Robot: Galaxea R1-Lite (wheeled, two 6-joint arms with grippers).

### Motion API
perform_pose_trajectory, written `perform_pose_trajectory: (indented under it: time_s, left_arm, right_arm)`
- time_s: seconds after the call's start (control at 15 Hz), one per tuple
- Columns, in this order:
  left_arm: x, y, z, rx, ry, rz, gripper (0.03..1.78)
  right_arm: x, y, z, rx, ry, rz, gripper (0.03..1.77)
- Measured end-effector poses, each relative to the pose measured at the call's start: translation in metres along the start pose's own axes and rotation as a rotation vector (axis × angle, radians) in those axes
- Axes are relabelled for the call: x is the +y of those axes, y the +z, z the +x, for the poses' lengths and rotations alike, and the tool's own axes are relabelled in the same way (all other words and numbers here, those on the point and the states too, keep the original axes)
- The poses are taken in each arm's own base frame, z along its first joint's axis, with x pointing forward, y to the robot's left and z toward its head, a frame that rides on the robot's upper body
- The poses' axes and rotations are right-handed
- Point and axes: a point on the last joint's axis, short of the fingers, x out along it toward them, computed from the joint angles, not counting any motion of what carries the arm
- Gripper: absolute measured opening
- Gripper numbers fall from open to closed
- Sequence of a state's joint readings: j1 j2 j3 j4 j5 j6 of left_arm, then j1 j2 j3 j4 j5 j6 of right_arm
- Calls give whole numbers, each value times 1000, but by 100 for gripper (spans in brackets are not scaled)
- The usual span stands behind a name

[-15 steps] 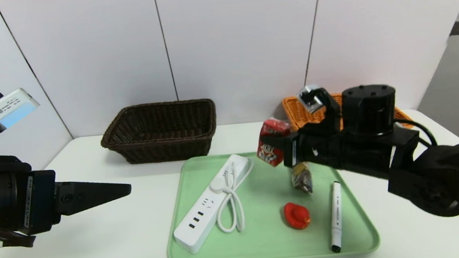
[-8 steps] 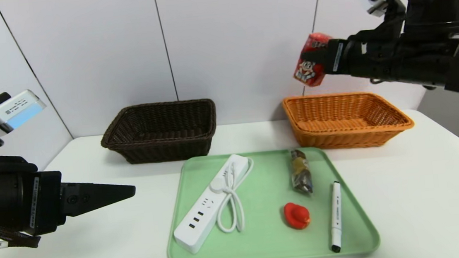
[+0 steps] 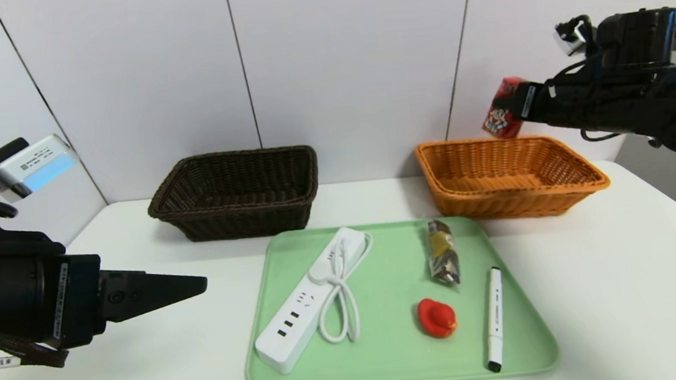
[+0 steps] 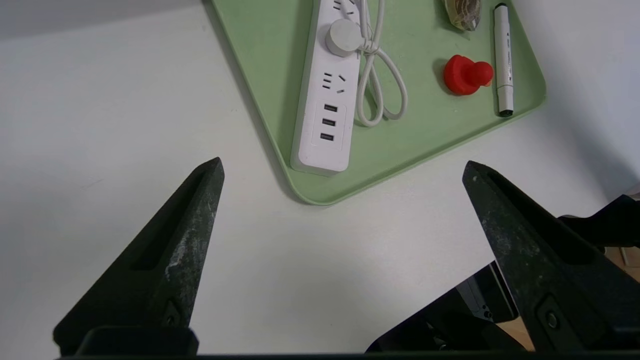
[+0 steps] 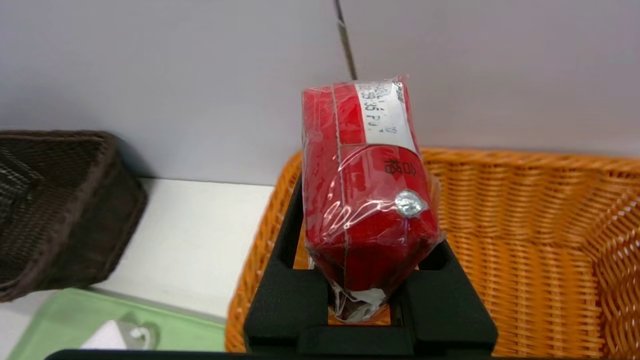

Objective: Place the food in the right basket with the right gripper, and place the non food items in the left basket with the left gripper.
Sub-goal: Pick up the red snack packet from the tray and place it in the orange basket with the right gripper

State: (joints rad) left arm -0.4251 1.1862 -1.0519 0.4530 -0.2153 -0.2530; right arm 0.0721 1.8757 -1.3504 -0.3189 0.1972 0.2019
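Observation:
My right gripper [image 3: 518, 114] is shut on the red drink carton [image 3: 502, 117] [image 5: 367, 185], holding it in the air above the back of the orange-tan basket [image 3: 511, 175] [image 5: 525, 240]. On the green tray [image 3: 389, 357] lie the white power strip [image 3: 311, 299] [image 4: 330, 95], the slim packet of brown snack [image 3: 443, 259], the red rubber duck [image 3: 437, 318] [image 4: 465, 75] and the white marker [image 3: 494, 318] [image 4: 503, 57]. My left gripper [image 4: 342, 172] hangs open over the bare table, left of the tray. The dark brown basket [image 3: 237, 192] stands at the back left.
The white table [image 3: 628, 287] ends against a white panelled wall. Bare tabletop lies on both sides of the tray and in front of the orange basket.
My right gripper rose from above the tray with the carton, swung right and back, then dropped lower over the orange basket. The left arm crept slightly forward.

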Motion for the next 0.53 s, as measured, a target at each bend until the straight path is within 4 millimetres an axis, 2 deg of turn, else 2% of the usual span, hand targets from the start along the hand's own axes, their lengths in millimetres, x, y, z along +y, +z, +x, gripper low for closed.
perform_pose_trajectory:
  time_s: [0.2, 0.53]
  left_arm:
    - [0, 0, 2, 6, -2, 1, 169]
    - [-1, 1, 5, 9, -6, 3, 169]
  right_arm:
    - [-14, -19, 20, 41, -29, 14, 35]
    - [-30, -46, 54, 14, -69, 2, 35]
